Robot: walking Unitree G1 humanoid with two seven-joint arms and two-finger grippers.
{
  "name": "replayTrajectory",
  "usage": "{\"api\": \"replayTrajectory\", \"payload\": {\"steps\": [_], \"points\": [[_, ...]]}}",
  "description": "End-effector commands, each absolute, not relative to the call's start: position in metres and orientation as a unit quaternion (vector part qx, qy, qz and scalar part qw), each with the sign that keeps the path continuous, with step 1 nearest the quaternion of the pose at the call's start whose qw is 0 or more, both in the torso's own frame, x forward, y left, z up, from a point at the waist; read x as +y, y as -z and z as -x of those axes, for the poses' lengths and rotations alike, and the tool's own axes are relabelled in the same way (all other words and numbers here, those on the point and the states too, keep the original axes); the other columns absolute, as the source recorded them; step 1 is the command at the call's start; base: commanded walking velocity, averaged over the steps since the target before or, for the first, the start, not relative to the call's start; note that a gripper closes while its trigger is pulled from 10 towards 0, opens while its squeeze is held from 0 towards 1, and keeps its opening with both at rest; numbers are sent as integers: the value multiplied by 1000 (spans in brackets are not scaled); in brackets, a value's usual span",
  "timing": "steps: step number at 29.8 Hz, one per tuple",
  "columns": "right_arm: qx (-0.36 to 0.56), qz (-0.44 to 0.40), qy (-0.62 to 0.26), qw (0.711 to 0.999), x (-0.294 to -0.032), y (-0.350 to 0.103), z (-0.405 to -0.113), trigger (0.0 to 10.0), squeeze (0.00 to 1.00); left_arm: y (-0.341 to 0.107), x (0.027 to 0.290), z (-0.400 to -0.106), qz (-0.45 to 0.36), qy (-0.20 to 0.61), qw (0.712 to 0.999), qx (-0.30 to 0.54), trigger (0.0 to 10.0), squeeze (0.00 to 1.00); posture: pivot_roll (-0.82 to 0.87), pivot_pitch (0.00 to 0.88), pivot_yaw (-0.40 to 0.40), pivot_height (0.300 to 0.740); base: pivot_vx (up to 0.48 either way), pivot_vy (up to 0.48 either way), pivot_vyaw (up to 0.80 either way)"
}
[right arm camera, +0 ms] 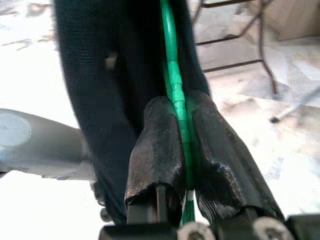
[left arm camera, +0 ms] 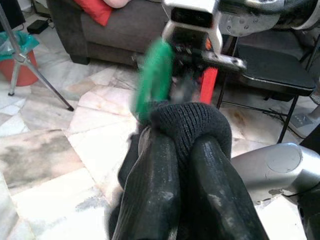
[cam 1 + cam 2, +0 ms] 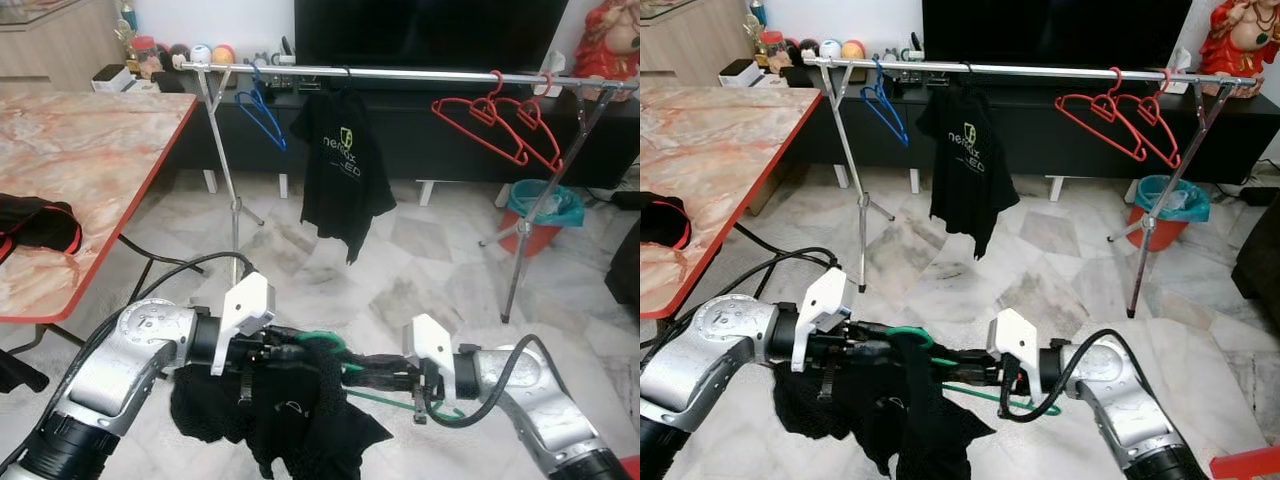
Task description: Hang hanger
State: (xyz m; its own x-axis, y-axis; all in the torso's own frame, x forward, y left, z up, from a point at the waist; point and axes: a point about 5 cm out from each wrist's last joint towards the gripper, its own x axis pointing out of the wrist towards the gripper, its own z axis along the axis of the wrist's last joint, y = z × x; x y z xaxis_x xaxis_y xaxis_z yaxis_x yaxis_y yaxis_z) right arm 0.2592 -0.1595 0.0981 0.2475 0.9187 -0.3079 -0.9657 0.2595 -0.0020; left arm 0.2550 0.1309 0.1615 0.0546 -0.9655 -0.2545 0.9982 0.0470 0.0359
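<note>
Fingers of the right gripper (image 1: 182,135) pinch the thin green hanger (image 1: 172,65); the left gripper (image 2: 187,150) clenches the black garment (image 3: 290,420) draped on it, low before the rail (image 3: 420,73). Light, slippery wire, floppy cloth: hold near the hook.

On the rail (image 3: 400,74) we see an open stretch between the hung black T-shirt (image 3: 340,165) and the red hangers (image 3: 500,125). Left of the T-shirt a blue hanger (image 3: 262,115) takes the rail. The marble table (image 3: 80,170) crowds the rail's left end.
</note>
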Motion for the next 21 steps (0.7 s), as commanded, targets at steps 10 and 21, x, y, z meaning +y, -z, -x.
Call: {"api": "replayTrajectory", "payload": {"steps": [10, 21], "points": [[101, 99, -572, 808, -168, -107, -268, 0, 0, -160, 132, -256, -119, 674, 725, 79, 0, 0, 58, 22, 9, 740, 0, 0, 0], [131, 108, -596, 785, -176, -102, -254, 0, 0, -173, 125, -284, -112, 571, 813, -13, 0, 0, 51, 21, 10, 740, 0, 0, 0]]}}
